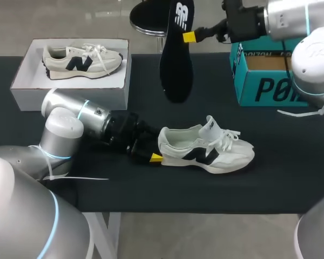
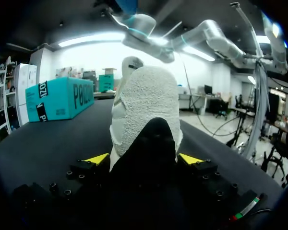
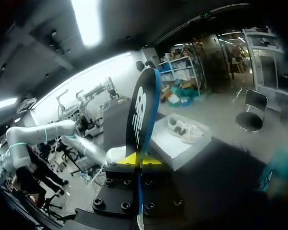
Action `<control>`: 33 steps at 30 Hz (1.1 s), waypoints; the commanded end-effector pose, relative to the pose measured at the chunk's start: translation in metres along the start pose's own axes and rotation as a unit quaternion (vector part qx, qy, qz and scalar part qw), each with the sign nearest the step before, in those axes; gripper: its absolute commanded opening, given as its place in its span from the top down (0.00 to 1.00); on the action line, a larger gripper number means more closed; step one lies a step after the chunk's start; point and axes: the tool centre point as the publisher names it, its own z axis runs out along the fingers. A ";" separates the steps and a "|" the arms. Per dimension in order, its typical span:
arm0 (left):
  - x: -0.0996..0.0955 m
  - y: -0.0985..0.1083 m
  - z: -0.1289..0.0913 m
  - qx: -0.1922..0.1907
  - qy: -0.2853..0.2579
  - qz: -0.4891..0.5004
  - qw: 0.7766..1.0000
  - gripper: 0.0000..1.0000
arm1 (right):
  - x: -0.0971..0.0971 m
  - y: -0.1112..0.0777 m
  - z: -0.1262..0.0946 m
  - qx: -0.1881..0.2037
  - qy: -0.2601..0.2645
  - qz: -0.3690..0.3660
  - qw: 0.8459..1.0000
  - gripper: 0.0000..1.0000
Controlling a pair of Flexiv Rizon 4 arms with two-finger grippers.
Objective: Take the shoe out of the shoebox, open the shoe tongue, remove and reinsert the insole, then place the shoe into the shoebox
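Black insole (image 1: 175, 70) pinched by right hand (image 1: 187, 36); left hand (image 1: 154, 152) clamps shoe (image 1: 210, 154), one fingertip hidden.

Insole (image 1: 175, 70) logo; teal box (image 1: 259, 89) lettering, perhaps cropped

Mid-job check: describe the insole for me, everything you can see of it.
The insole is thin and black, with a white logo near its upper end and a bluish edge in the right wrist view. It hangs roughly upright in the air, wider end down, pinched near its top by the right gripper. It touches nothing else, and is clear of the table and the shoe lying there.
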 end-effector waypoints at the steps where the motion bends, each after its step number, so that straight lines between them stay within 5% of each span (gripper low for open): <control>1: 0.000 0.002 0.002 -0.001 -0.001 0.000 1.000 1.00 | 0.009 0.002 -0.011 0.032 0.012 -0.003 0.999 1.00; 12: 0.000 0.002 0.002 -0.001 -0.001 0.000 1.000 1.00 | 0.023 -0.004 -0.033 0.053 -0.016 0.005 0.998 1.00; 22: 0.000 0.002 0.002 -0.001 -0.001 0.000 1.000 1.00 | -0.006 -0.003 -0.031 0.055 -0.016 0.020 0.998 1.00; 33: 0.000 0.002 0.002 -0.001 -0.001 0.000 1.000 1.00 | -0.008 -0.002 -0.027 0.067 -0.013 0.026 0.997 1.00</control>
